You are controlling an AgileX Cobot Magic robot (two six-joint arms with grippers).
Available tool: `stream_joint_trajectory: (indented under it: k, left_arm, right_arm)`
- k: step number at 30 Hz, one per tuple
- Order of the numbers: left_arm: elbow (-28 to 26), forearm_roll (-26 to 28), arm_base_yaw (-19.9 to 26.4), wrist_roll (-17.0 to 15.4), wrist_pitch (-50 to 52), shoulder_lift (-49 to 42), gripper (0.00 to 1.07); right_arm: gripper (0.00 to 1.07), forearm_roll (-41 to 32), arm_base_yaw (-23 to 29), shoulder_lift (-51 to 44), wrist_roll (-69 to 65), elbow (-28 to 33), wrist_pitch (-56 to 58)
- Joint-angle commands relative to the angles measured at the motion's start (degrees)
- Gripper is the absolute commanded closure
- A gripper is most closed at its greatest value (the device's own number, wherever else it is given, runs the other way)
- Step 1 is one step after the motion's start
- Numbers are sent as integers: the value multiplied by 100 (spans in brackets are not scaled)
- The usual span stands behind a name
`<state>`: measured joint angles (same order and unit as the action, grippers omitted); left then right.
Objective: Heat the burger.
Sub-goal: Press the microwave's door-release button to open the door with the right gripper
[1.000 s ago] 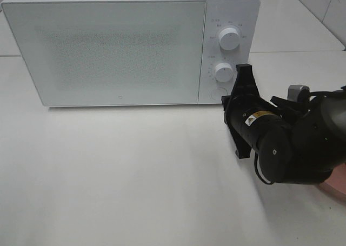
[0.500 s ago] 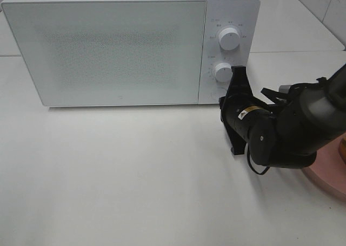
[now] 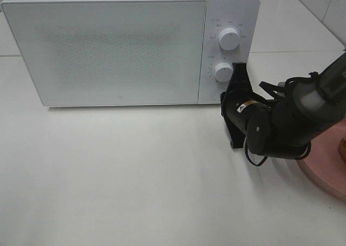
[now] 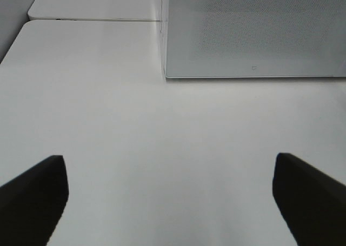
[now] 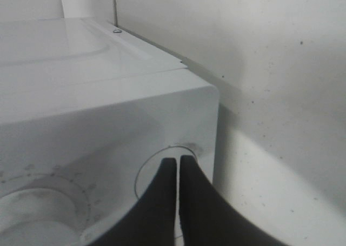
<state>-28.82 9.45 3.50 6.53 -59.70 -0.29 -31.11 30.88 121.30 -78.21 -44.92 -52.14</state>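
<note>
While the door (image 3: 108, 57) of the microwave (image 3: 230, 2) is shut, the job looks to be at its 1st step: getting the oven open. Right tool (image 5: 177, 165) has its fingers pressed together into one narrow tip, nothing held betw. them, and that tip points at the round release button (image 5: 153, 171) low on the control panel, just under the lower knob (image 3: 223, 72). In the wrist view the tip sits on or right at the button's ring; whether it's actually bearing on it I can't say.

Left tool (image 4: 171, 194) hangs w/ fingers wide apart, nothing in them, over bare worktop (image 3: 135, 175) in front of the door, well clear of the action.

Burger (image 3: 342, 148): only a golden-brown sliver shows at the far right edge of the high view, on the pink plate (image 3: 327, 178), behind the right arm and mostly out of frame. So it's not in the oven yet, nor in either tool.

Next move, as I read it: a firm straight push on the button, tip kept centred so it doesn't skid onto the panel or nudge the knob. Once the door pops, the arm needs to back off so the door can swing, then go for the burger.
</note>
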Motion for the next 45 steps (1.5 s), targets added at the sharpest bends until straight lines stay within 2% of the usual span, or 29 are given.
stream_joint_trajectory:
  k: [1, 12, 24, 37, 45]
  left_arm:
    - [-6, 29, 6, -23, 17, -46, 9]
    - [-6, 29, 6, -23, 17, -46, 9]
    - [-6, 29, 6, -23, 17, -46, 9]
    - [-6, 29, 6, -23, 17, -46, 9]
    - [-6, 29, 6, -23, 17, -46, 9]
  right_arm:
    - [107, 74, -34, 29, -6, -40, -52]
    - [107, 223, -34, 149, -6, -321, -52]
    - [107, 143, -34, 229, -6, -372, -160]
    - [107, 69, -34, 229, -6, -372, -762]
    - [107, 40, -178, 229, 69, -710, -865]
